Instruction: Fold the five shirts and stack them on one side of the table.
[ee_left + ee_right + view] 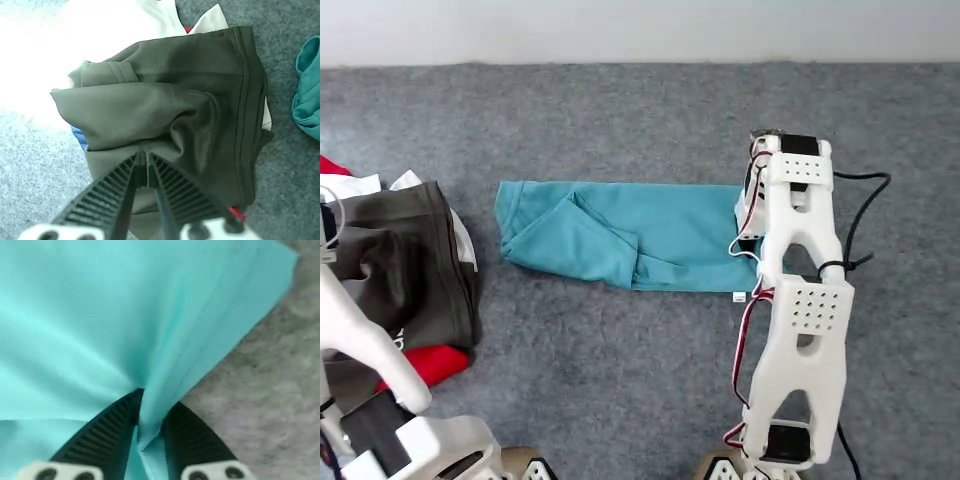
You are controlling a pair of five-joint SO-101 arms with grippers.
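High view: a flat teal cotton shirt (620, 235) lies on the grey felt table (620, 390). Well left of it, a dark olive shirt (415, 255) tops a pile.

Left wrist view: the left gripper (146, 161) hangs shut and empty over the olive shirt, and a blue layer (77, 136) peeks out beneath.

Right wrist view: the right gripper (146, 407) clamps the teal shirt's edge.

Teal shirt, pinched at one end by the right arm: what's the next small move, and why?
Probably drag that end to the right, away from the opposite end: the right tool is shut on the teal shirt, which lies as a long strip.
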